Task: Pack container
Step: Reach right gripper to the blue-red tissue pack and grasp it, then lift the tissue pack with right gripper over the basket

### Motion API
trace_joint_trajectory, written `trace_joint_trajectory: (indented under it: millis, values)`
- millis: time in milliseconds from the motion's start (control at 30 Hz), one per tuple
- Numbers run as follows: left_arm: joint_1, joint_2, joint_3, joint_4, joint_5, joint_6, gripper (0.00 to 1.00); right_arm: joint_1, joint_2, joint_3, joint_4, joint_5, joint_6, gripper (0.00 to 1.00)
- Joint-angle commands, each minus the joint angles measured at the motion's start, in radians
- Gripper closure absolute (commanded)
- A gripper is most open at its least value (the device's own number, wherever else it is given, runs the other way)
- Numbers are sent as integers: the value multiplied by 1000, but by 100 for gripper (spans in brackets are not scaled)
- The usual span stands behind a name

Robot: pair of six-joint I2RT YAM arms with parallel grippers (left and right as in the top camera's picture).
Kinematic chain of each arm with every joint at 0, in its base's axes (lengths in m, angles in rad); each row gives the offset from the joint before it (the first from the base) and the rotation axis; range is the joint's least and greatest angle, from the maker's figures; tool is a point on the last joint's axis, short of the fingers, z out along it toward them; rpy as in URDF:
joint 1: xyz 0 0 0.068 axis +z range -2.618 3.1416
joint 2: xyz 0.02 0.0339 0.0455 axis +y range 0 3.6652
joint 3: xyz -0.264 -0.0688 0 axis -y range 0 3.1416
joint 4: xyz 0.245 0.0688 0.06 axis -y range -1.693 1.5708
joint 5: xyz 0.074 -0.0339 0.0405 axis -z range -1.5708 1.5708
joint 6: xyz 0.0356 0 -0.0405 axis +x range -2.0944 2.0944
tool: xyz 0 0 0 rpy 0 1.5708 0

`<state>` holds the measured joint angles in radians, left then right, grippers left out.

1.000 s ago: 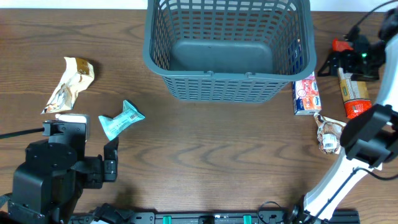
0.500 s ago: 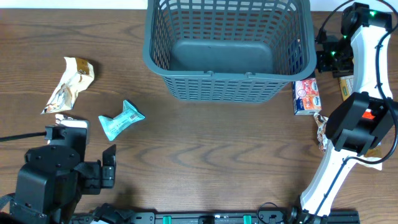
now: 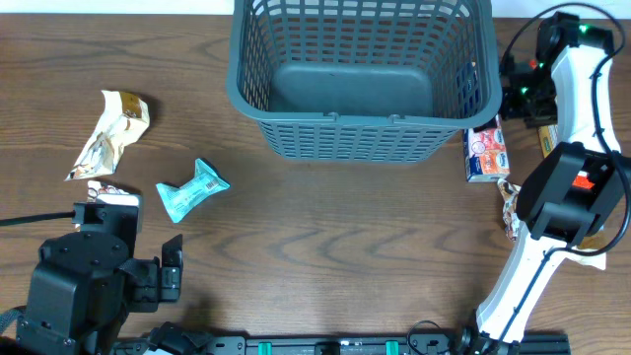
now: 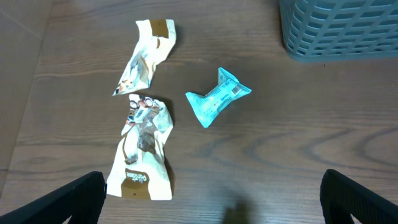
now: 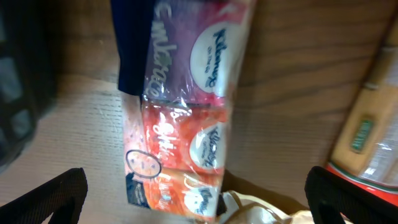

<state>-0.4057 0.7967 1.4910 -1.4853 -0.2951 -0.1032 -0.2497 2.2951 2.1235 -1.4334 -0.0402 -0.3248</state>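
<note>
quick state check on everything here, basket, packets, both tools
container: upright, empty
teal packet: lying flat, not held
beige wrapper: crumpled, not held
second beige wrapper: crumpled, not held
tissue pack: lying beside container, not gripped
left tool: open, empty
right tool: open, over tissue pack
</note>
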Motion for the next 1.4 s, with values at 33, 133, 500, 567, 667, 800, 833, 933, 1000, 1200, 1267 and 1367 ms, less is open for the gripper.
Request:
trace_joint_trajectory:
  millis: [33, 133, 500, 567, 667, 800, 833, 933, 1000, 1200, 1267, 1367]
  values:
    - [6, 1, 13, -3, -13, 5, 1, 8, 2, -73, 34, 6, 10, 1]
    - [6, 1, 13, -3, -13, 5, 2, 8, 2, -111, 61, 5, 11, 1]
    - [6, 1, 13, -3, -13, 5, 1, 8, 2, -262, 155, -18, 10, 1]
    - [6, 1, 13, -3, -13, 5, 1, 8, 2, -285, 169, -20, 10, 1]
    - [6, 1, 13, -3, -13, 3, 1, 8, 2, -311, 185, -21, 11, 1]
    - [6, 1, 13, -3, -13, 1, 1, 8, 2, -340, 205, -20, 15, 68]
    - [6, 1, 13, -3, -13, 1, 1, 8, 2, -343, 210, -20, 19, 93]
    - [6, 1, 13, -3, -13, 1, 1, 8, 2, -344, 218, -20, 46, 99]
    - [6, 1, 13, -3, -13, 1, 1, 8, 2, -344, 223, -19, 68, 99]
    - [6, 1, 13, -3, -13, 1, 2, 2, 2, -317, 245, -20, 169, 99]
    - [6, 1, 13, -3, -13, 1, 1, -4, 1, -279, 240, -20, 191, 99]
    - [6, 1, 13, -3, -13, 1, 1, -19, 1, -188, 211, -35, 209, 99]
